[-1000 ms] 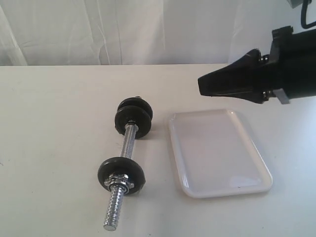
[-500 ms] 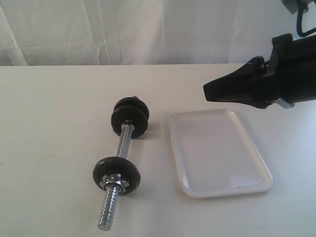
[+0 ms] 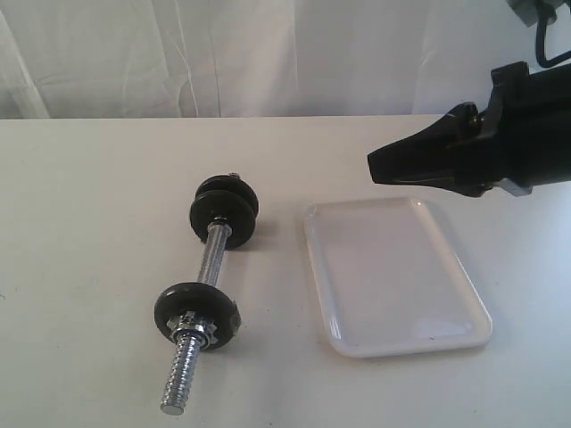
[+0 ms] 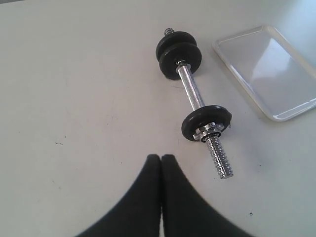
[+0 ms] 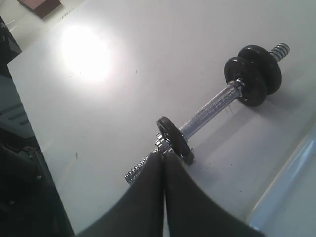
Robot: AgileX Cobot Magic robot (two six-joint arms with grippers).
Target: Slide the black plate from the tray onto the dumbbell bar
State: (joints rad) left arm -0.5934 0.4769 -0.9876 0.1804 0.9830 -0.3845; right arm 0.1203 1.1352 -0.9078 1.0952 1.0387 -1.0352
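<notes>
The dumbbell bar (image 3: 212, 257) lies on the white table, left of the tray (image 3: 393, 276). Nothing lies in the tray. Two black discs (image 3: 223, 212) sit side by side on the bar's far end; I cannot tell which one is the black plate. Near the front threaded end, another black disc (image 3: 196, 312) is backed by a chrome star nut (image 3: 198, 328). My right gripper (image 3: 373, 167) hangs shut and empty in the air above the tray's far edge. The left gripper (image 4: 161, 157) is shut and empty, off the bar's threaded tip (image 4: 221, 163), and is out of the exterior view.
A white curtain (image 3: 223, 53) hangs behind the table. In the right wrist view the table's edge (image 5: 34, 128) shows, with dark space beyond it. The tray (image 4: 266, 64) also shows in the left wrist view.
The dumbbell bar has rolled steadily to the left, away from the tray. My right gripper drew back slightly to the right, then held still.
</notes>
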